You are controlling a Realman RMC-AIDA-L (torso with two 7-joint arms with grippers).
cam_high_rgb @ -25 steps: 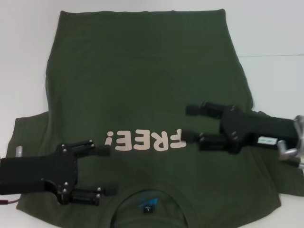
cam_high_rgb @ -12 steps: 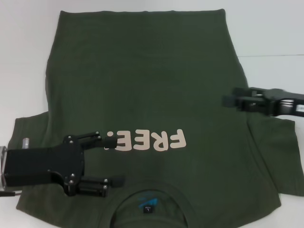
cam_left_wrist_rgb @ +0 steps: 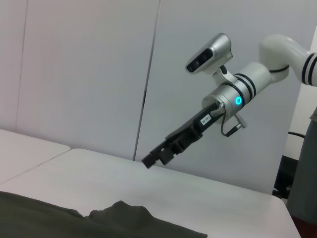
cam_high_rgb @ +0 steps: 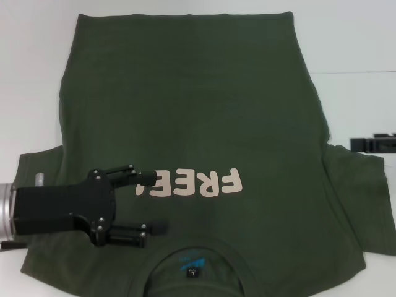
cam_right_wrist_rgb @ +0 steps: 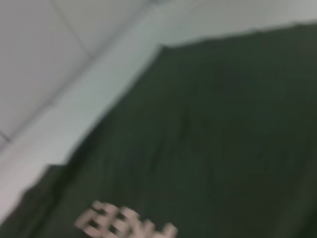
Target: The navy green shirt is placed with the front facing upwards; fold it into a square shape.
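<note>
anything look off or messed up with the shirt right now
Nothing stands out. The navy green shirt lies flat, print up, unfolded, sleeves spread. The left gripper, jaws open, is over the chest near the collar; the right gripper is at the right sleeve's edge.

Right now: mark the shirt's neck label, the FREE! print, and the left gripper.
neck label (cam_high_rgb: pixel 193 267), head view, on the blue label inside the collar.
FREE! print (cam_high_rgb: pixel 197 183), head view, middle of the pink letters.
left gripper (cam_high_rgb: pixel 156 203), head view, midway between its open fingertips, over the shirt.
</note>
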